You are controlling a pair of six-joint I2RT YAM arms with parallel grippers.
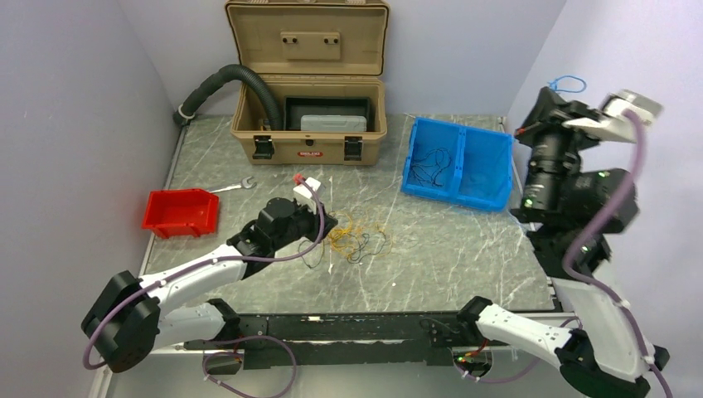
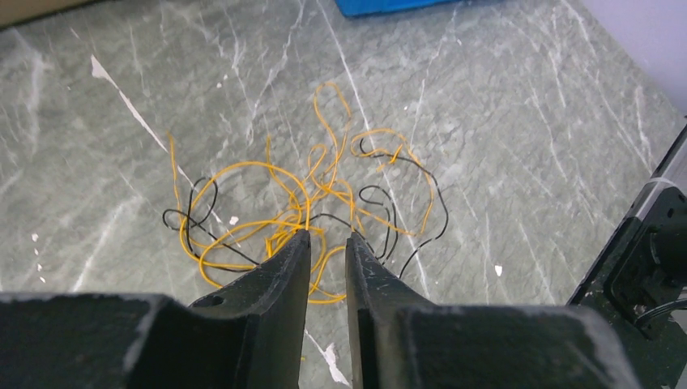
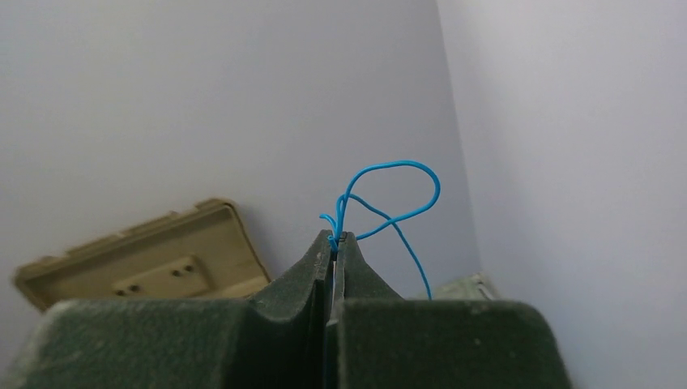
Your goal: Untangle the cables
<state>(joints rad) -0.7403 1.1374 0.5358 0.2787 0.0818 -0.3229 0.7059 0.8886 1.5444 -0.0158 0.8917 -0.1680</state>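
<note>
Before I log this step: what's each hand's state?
Left hand: open, narrowly, at the tangle of thin yellow and black wires.
Right hand: closed on a thin blue wire.

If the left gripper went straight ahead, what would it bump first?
Most likely the tangle of yellow and black cables on the table, just past the left gripper tips, though depth is hard to judge.

Left wrist view: near loops of the yellow-and-black tangle (image 2: 308, 198) pass behind the left gripper (image 2: 328, 237) fingers, so contact is not resolvable. The blue bin (image 2: 389, 6) is cut off by the top edge.

Right wrist view: the blue wire (image 3: 405, 174) has its tail hidden behind the right gripper (image 3: 334, 237).

Top view: the black wires (image 1: 433, 163) in the blue bin are too fine to count.
</note>
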